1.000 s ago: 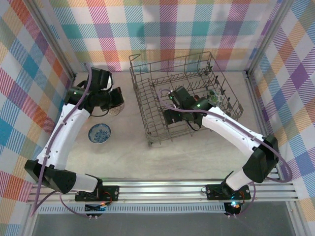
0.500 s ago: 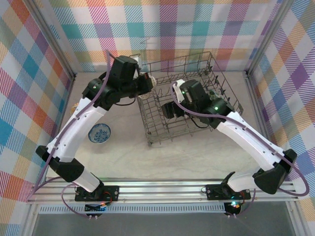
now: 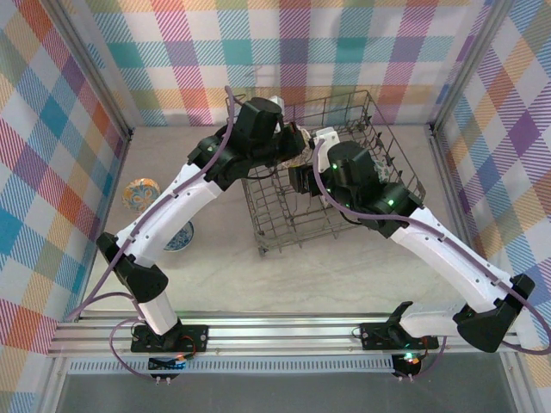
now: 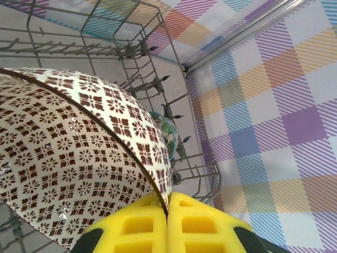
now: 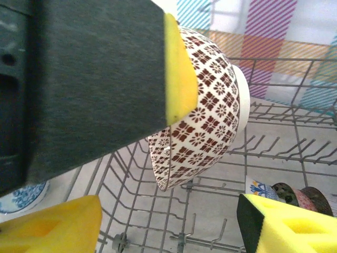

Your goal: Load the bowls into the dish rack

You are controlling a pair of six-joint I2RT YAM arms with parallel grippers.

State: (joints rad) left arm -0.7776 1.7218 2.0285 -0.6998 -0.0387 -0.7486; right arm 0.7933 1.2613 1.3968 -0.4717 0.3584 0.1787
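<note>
My left gripper is shut on the rim of a beige lattice bowl, holding it on edge above the dish rack's back left part. In the right wrist view the bowl hangs over the rack's tines, pinched by the left gripper's fingers. My right gripper is open just beside and below it above the rack, with nothing between its fingers. An orange-teal bowl and a blue-patterned bowl sit on the table to the left.
Several bowls stand in the rack's right row: a green-leaf one, a blue-orange one and dark ones. Checked walls close in the table on the left, back and right. The left arm crosses over the blue-patterned bowl.
The left arm lifted the lattice bowl off the table at the left and swung it right, over the rack. The right gripper rose and drew back slightly. The orange-teal bowl came into view.
</note>
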